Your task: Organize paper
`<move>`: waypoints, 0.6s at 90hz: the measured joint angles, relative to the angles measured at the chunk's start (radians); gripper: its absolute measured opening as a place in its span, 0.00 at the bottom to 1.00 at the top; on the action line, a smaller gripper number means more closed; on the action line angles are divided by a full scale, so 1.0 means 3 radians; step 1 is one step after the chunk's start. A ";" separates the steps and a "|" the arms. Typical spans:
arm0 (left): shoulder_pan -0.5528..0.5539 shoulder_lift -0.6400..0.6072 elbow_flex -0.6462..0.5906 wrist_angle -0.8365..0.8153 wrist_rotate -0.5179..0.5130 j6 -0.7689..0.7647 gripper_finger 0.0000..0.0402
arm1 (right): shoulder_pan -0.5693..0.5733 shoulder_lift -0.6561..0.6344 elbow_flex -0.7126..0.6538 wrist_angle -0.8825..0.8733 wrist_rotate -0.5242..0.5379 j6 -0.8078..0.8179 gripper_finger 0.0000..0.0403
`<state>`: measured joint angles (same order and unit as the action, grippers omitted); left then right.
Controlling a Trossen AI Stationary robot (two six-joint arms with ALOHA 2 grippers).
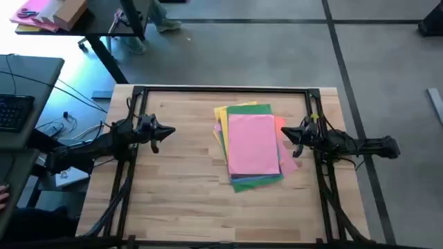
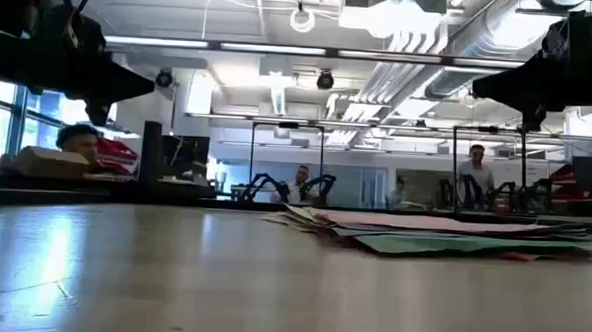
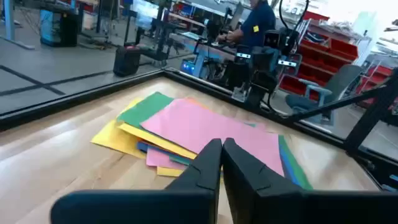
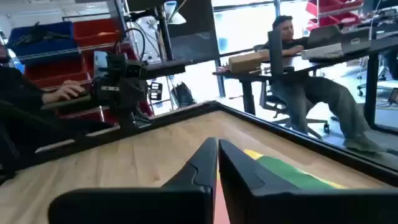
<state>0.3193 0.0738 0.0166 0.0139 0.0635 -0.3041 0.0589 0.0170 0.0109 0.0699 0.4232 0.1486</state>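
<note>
Two grippers, both up off the table | left gripper (image 1: 168,130): fingers pressed together, holding nothing, well apart from the paper | right gripper (image 1: 284,133): fingers together, holding nothing, over paper's right edge | paper (image 1: 250,143): messy pile, pink on top, right of table middle

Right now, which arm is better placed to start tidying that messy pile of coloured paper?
Probably the right. The right gripper hangs at the edge of the fanned paper, fingers shut. The left gripper, also shut, is apart from it across bare table.
</note>
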 joint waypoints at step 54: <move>-0.0394 0.0609 0.0010 0.2041 -0.0126 -0.0429 0.00 | 0.0003 0.0125 0.0000 0.0085 -0.0047 -0.0058 0.00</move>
<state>0.2011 0.2565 0.0196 0.6263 0.0257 -0.4329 0.0597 0.0545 0.0109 0.0954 0.4092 0.1312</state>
